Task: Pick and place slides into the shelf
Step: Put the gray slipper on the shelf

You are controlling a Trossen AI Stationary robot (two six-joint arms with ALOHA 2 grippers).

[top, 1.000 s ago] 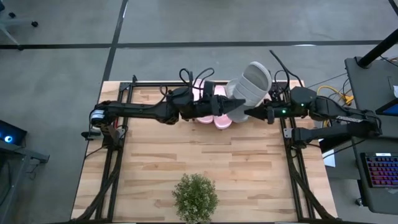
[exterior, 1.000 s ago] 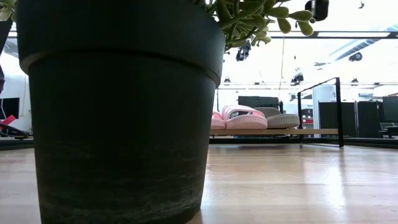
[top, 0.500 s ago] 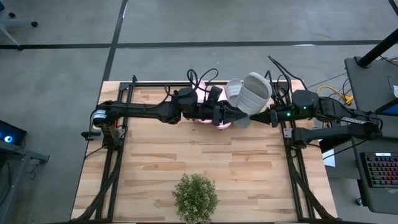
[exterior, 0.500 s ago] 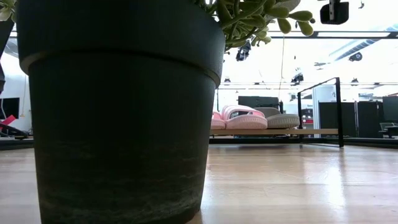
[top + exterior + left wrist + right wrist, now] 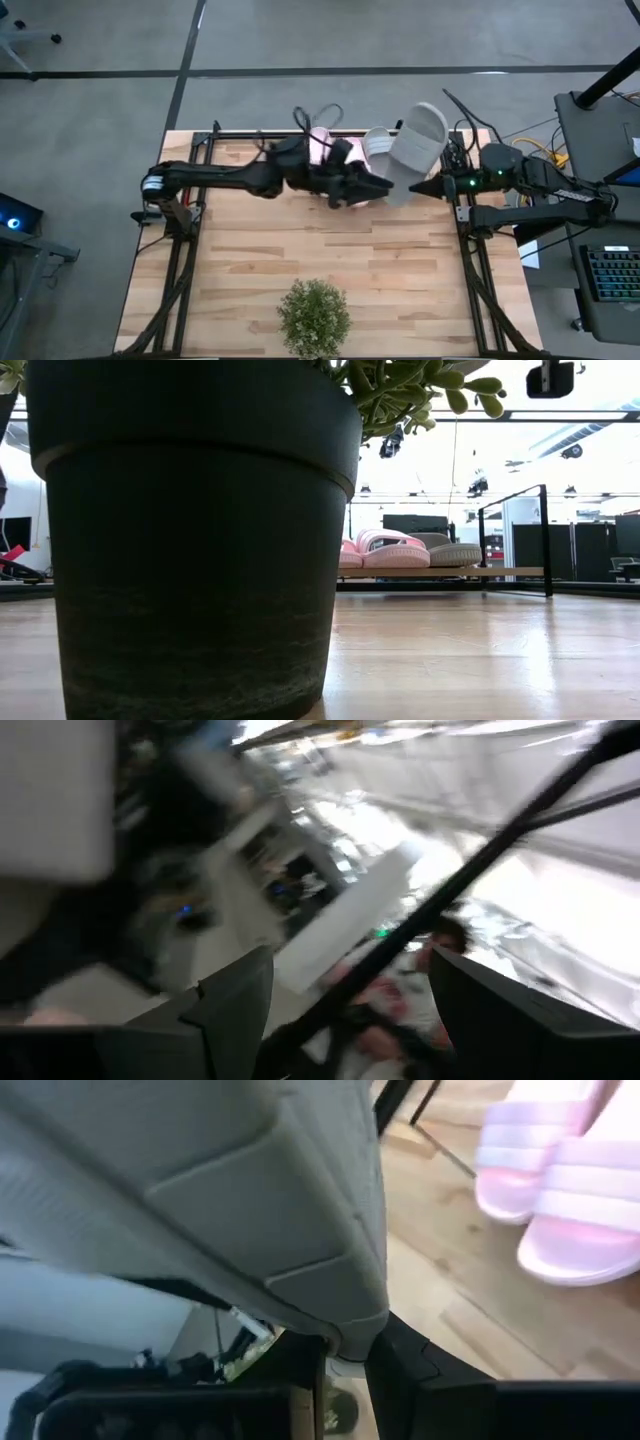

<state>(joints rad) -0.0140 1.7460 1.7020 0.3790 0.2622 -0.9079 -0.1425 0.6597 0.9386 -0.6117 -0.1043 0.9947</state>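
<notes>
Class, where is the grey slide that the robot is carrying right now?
In the high view, the grey slide is held by the right gripper, raised beside the pink slides.

Left arm stretched across table, fingers (image 5: pixel 235 1010) spread. Right gripper (image 5: pixel 415 186) raised, fingers pinched shut on load.

- No readable text, labels, brand names, numbers or signs are showing in any view.
- Nothing legible is appearing on the sandals, the plant pot, the arms or the table.

Pale pink slides (image 5: pixel 560 1190); light grey slide (image 5: pixel 418 140); dark pot (image 5: pixel 190 530); light-wood plank counter (image 5: pixel 300 250); black arms.
</notes>
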